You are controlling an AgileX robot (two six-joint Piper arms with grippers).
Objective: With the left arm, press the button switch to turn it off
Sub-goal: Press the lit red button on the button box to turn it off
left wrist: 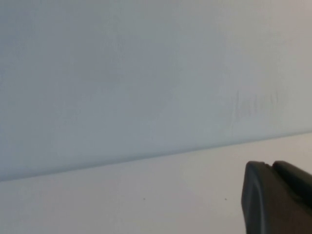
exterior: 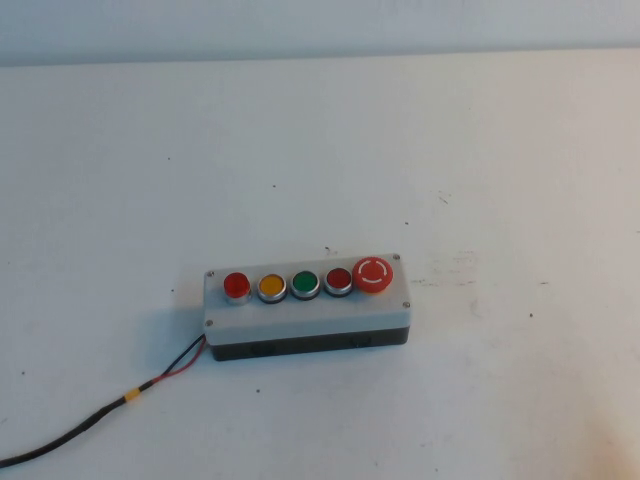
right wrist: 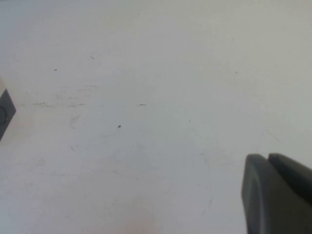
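box (exterior: 306,318) on table (exterior: 480,150) | cable (exterior: 90,425) off its left | left gripper (left wrist: 280,200) above table | right gripper (right wrist: 278,195) rightward

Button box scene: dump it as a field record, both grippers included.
box: button box, grey lid, black base
buttons, robot's left to right: small red button, yellow button, green button, second red button, large red mushroom button
cable: leaves box's left end, runs near-left
left gripper: outside high view, over bare table, box unseen
right gripper: outside high view, box corner in its wrist view
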